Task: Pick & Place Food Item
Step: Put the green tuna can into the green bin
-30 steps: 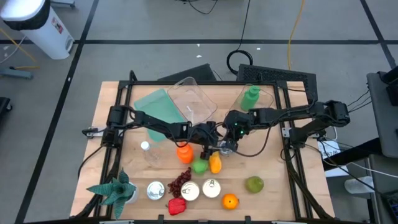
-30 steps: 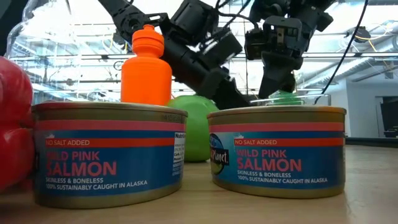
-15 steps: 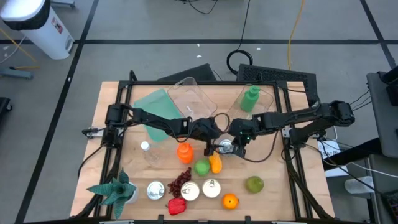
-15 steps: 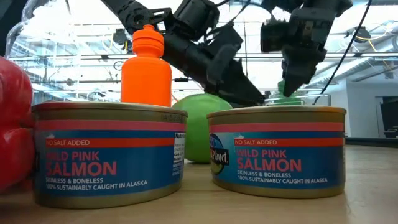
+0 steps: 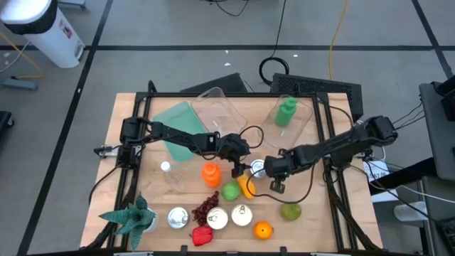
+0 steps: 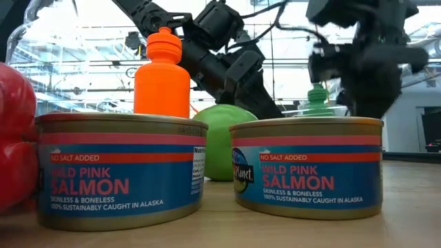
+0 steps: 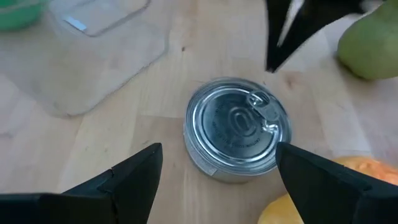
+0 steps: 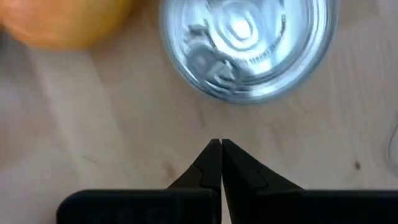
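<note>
Left gripper (image 5: 240,166) hangs over silver can (image 7: 238,127), fingers (image 7: 127,180) spread wide either side, can between but untouched. Can stands upright mid-table, just beside yellow-orange fruit (image 5: 246,186). Right gripper (image 8: 217,163) close by on can's other side, tips pressed together, holding nothing. Risk, as I judge: arms crowd same can, could collide; left descent may clip fruit or skid can off slick rim.

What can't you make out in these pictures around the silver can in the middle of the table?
- Silver can: its side label cannot be read; the left wrist view shows mostly the lid.
- Right gripper: smeared by motion in the low view.
- Yellow fruit: cut off by the left wrist picture's edge and the left gripper's fingers.
- Green apple: its lower part is hidden behind the salmon cans in the low view.
</note>
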### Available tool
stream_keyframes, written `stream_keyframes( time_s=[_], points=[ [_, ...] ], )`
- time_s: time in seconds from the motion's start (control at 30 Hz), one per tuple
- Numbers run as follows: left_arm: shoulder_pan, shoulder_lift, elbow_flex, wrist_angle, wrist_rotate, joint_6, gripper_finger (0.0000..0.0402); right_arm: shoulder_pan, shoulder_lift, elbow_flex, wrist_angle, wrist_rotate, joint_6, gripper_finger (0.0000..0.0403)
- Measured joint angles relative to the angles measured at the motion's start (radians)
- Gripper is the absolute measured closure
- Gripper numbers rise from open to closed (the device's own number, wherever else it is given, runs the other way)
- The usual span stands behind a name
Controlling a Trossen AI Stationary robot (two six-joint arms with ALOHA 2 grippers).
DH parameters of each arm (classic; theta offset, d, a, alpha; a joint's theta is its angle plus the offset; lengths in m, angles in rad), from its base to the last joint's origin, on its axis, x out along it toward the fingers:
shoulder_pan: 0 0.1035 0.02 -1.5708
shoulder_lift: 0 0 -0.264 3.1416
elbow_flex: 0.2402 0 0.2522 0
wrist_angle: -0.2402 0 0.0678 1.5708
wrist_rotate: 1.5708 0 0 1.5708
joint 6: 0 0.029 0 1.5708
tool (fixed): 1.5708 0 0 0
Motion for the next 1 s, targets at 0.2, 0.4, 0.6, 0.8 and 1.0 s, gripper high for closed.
stream_keyframes(
  time_s=[0.2,0.4,0.6,0.8,1.0],
  points=[
    [-0.022,0.000,0.000,-0.007,-0.010,0.030,0.0078,0.000,0.052,-0.024,0.113,0.014,-0.059,0.0403],
    [-0.072,0.000,0.000,-0.014,-0.155,0.218,0.0078,-0.002,0.061,-0.026,0.148,0.070,-0.126,0.0403],
    [-0.084,0.000,0.000,0.022,-0.167,0.230,0.0078,0.020,0.050,-0.026,0.168,0.110,-0.214,0.0403],
    [-0.084,0.000,0.000,0.021,-0.166,0.228,0.0078,0.057,0.038,-0.025,0.192,0.147,-0.305,0.0402],
    [-0.084,0.000,0.000,0.020,-0.143,0.229,0.0078,0.108,0.033,-0.006,0.244,0.279,-0.430,0.0384]
  ],
)
